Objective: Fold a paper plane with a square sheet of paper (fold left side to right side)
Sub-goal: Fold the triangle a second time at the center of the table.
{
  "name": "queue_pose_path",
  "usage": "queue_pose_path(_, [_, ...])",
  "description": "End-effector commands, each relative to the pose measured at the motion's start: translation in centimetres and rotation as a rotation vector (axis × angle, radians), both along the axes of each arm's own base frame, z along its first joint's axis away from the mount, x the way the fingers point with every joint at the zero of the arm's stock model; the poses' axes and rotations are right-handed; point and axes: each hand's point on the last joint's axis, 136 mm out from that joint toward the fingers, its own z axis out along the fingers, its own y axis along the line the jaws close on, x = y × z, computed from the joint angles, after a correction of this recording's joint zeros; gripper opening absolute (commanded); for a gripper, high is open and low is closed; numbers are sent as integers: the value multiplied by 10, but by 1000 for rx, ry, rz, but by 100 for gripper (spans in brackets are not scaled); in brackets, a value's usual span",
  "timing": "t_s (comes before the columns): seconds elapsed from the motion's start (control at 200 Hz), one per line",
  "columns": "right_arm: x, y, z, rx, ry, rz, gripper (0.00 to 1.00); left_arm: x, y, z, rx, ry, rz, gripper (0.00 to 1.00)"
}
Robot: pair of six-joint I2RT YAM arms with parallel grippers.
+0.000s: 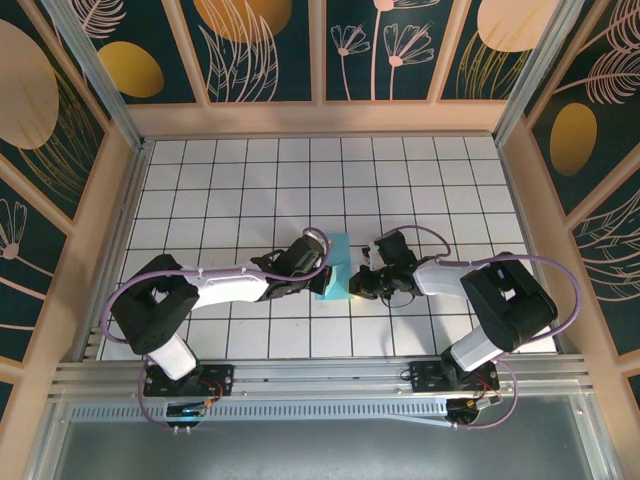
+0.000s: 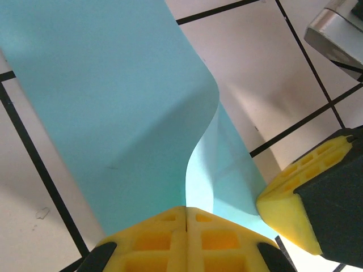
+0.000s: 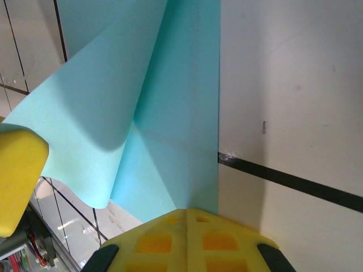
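The square sheet of paper [image 1: 338, 252] is light turquoise and lies on the white tiles between my two arms, partly folded over. In the left wrist view its left flap [image 2: 113, 102] curls up off the lower layer [image 2: 232, 164], and the flap's edge runs into the closed seam of my left gripper [image 2: 186, 211]. My left gripper [image 1: 318, 272] is shut on that flap. My right gripper [image 3: 189, 211] is shut, its tips resting on the flat layer [image 3: 181, 130] near its straight right edge. In the top view my right gripper [image 1: 360, 284] sits just right of the paper.
The floor is white tile with black grout lines [image 3: 295, 184]. Wooden-framed panels [image 1: 320, 115] wall in the back and both sides. My right gripper's yellow finger [image 2: 306, 209] crowds the left wrist view, and my left gripper's finger [image 3: 17, 175] the right wrist view.
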Motion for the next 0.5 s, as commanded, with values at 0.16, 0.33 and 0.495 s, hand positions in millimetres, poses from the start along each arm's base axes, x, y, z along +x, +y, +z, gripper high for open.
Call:
queue_pose_path(0.16, [-9, -13, -21, -99, 41, -1, 0, 7, 9, -10, 52, -6, 15, 0])
queue_pose_path(0.33, [-10, -13, -22, -99, 43, 2, 0, 11, 9, -13, 62, -6, 17, 0])
queue_pose_path(0.495, [-10, -14, -22, -101, 43, 0, 0, 14, 10, -14, 71, -9, 22, 0])
